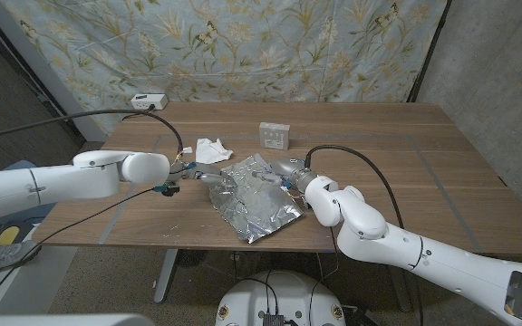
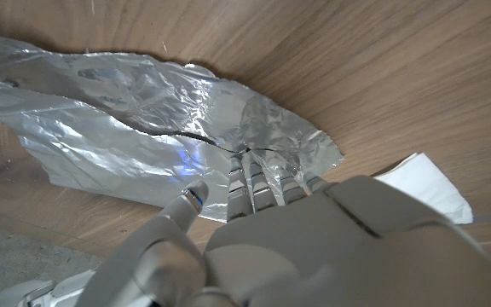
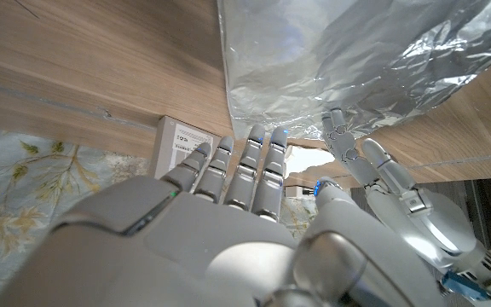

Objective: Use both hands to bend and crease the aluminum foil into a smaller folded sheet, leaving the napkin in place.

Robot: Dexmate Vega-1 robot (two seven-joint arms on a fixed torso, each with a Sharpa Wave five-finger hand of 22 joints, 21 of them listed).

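Note:
The crumpled aluminum foil (image 1: 254, 205) lies on the wooden table near its front edge, partly folded over itself. My left hand (image 1: 208, 177) reaches to the foil's left far corner, and its fingertips (image 2: 267, 182) touch the foil (image 2: 135, 128) there, with the thumb held apart. My right hand (image 1: 281, 171) is at the foil's far right edge. Its fingers (image 3: 244, 166) are stretched out straight beside the foil (image 3: 356, 60), holding nothing. The left hand (image 3: 392, 186) faces it across the foil's edge. The white napkin (image 1: 211, 149) lies just behind my left hand.
A small white box (image 1: 274, 135) stands behind the foil, close to my right hand. A white switch box (image 1: 149, 100) sits at the table's far left edge. Bare table (image 1: 424, 172) stretches to the right. The napkin (image 2: 424, 183) is next to the foil's corner.

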